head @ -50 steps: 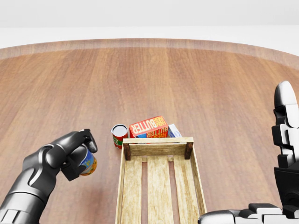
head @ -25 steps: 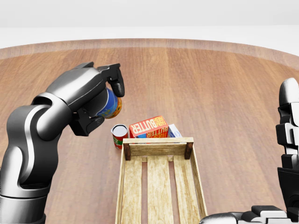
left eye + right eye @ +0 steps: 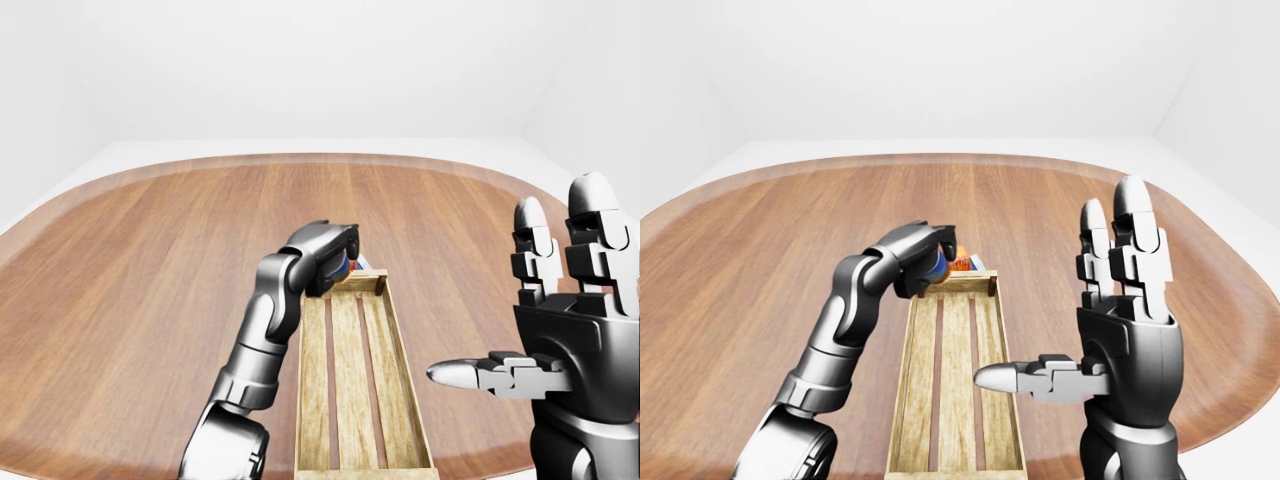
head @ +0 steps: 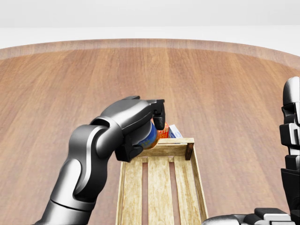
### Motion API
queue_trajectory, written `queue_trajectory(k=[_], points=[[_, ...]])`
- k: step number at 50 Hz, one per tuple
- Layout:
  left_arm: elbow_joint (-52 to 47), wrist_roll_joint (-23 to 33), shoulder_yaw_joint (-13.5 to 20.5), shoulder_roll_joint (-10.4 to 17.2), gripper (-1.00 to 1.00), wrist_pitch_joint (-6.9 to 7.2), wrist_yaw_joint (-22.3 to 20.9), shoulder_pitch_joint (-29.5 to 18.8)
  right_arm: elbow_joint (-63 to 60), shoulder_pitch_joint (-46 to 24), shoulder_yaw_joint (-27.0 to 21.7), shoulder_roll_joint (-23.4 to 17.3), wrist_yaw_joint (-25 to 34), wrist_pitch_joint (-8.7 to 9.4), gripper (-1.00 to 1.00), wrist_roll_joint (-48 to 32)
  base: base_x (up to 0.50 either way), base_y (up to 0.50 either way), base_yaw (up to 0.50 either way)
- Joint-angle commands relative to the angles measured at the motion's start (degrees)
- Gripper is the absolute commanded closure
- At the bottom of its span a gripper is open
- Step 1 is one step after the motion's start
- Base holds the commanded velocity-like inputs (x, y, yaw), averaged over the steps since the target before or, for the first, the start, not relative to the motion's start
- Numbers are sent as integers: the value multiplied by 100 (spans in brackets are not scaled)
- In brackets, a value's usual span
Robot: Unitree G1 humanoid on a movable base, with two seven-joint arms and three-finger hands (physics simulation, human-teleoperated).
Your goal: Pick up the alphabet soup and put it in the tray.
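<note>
The alphabet soup can (image 4: 150, 136), blue and orange, is held in my left hand (image 4: 148, 133), whose fingers are shut around it. Hand and can hang just above the far left corner of the wooden slatted tray (image 4: 164, 150), which runs down the middle of the head view. I cannot tell whether the can touches the tray. My right hand (image 3: 1070, 300) is raised to the right of the tray, its fingers spread open and upright, holding nothing.
A red butter box (image 4: 162, 132) and a white and blue carton (image 4: 174, 131) lie just beyond the tray's far end, the butter box mostly hidden by my left hand. The round wooden table (image 4: 225, 93) stretches wide on all sides.
My left hand has carried the soup can from high at the left down and rightward to the tray's far end. It now hides the red can and most of the butter box.
</note>
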Motion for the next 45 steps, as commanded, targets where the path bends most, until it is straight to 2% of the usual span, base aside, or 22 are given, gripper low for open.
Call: queue_trajectory(k=[1, 6, 8, 18, 25, 36, 45], points=[[1338, -31, -173, -445, 100, 0, 0, -115, 16, -7, -3, -5, -14, 0, -98, 5, 0, 0, 0], [2116, 15, -255, -495, 100, 0, 0, -162, 51, -24, -11, -6, -13, 0, -98, 2, 0, 0, 0], [2413, 17, -260, -516, 100, 0, 224, -194, 31, -19, -20, -4, -12, 0, -98, 12, 0, 0, 0], [2899, -197, -349, -748, 100, 0, 450, -93, -25, -13, -34, 8, 11, 0, -98, 24, 0, 0, 0], [3726, -297, -365, -777, 100, 0, 908, -195, -16, -12, -30, 11, 17, 0, -98, 33, 0, 0, 0], [3738, -217, -532, -1004, 100, 0, 935, 23, -45, 23, -55, 18, 21, 0, -98, 68, 0, 0, 0], [4298, -202, -502, -1045, 100, 0, 1223, -93, -39, 32, -59, 28, 28, 0, -98, 68, 0, 0, 0]])
